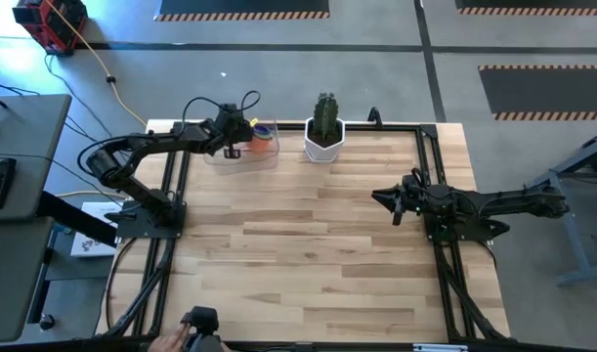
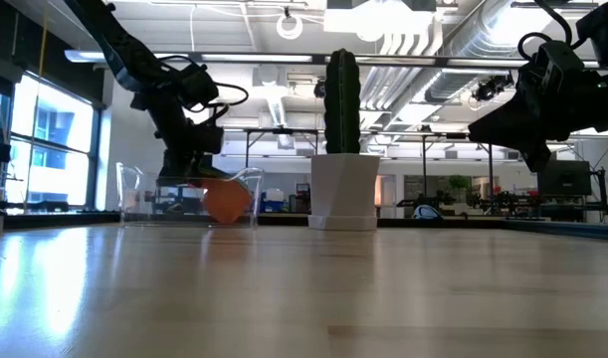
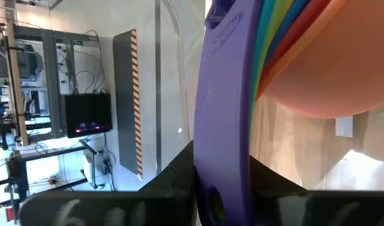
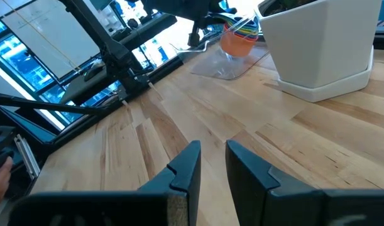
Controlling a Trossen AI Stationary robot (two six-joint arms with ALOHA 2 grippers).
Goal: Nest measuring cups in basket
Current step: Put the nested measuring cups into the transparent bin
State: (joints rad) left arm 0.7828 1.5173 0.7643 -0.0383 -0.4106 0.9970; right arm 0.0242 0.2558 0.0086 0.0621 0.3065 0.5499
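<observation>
Table: I have the wooden table (image 1: pixel 308 244) under both arms. The working claw is at its far left edge and the waiting one is over its right side.

Basket: I see the clear basket (image 1: pixel 241 154) directly beneath my left gripper (image 1: pixel 241 137). Its see-through walls rise on either side of the claw in the low view (image 2: pixel 134 189), and it sits at the table's far edge.

Cactus pot: the white pot (image 1: pixel 323 142) with its cactus (image 1: pixel 324 115) stands just beside the basket, on the side of my left claw that faces the right arm. It is apart from the claw.

Measuring cups: the stack of measuring cups (image 1: pixel 263 135) is nested together inside the basket, right at the tip of my left claw. From the left wrist I see the orange cup (image 3: pixel 330 75) outermost, with coloured rims layered behind it.

Purple handle: the purple handle (image 3: pixel 226 125) runs straight down between my left claw's fingers (image 3: pixel 166 182).

Left claw: pinching the purple handle, with the stack tilted against it.

Right claw: my right gripper (image 1: pixel 394 200) hangs above the table well apart from the basket, with its fingers (image 4: pixel 182 169) slightly spread and nothing between them.
</observation>
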